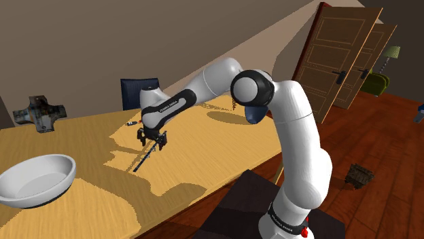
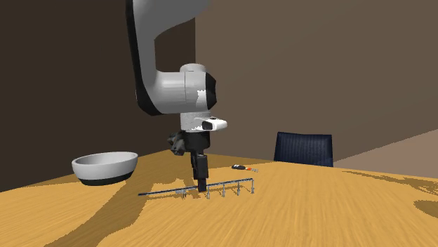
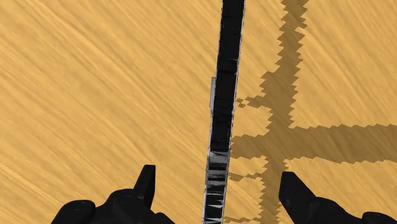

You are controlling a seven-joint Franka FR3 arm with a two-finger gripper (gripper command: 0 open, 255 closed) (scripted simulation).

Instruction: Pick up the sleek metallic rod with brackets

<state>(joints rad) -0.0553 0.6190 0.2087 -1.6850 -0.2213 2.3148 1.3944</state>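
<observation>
Thin dark metallic rod with a row of small brackets [image 2: 168, 191]: it lies on the light wooden counter [image 2: 337, 210], not lifted. In the second exterior view the brackets point down onto the wood, so the bar itself appears to sit slightly proud of the surface. We judge this helps, since fingertips can get below the bar's midline.

Black two-finger tool [image 2: 201, 184]: it is lowered straight down onto the rod near the middle of its length, where the bracket row begins. In the wrist view the fingers [image 3: 145, 188] stand well apart, one on each side of the rod [image 3: 221, 114]. Neither touches it, so nothing is held. The rod runs roughly midway through the tool [image 3: 217, 172] and crosswise to the closing direction. We read this as deliberate alignment for a pinch across the thin bar.

In the shoulder view the wrist is vertical over the rod [image 1: 141, 163], and the tool [image 1: 153, 140] is down at counter level.

Judgement: the approach looks complete or nearly so. Closing comes next, then lifting. The risks are that a thin bar can pivot between the pads and that a bracket may foul a fingertip.

Surroundings:
- A white shallow bowl [image 2: 105, 167] sits well apart from the rod.
- A small orange-tipped object [image 2: 244, 168] lies near the rod, beyond it.
- A dark blue chair back [image 2: 302, 149] stands past the counter's far edge.

We judge that none of them obstructs the lift.
</observation>
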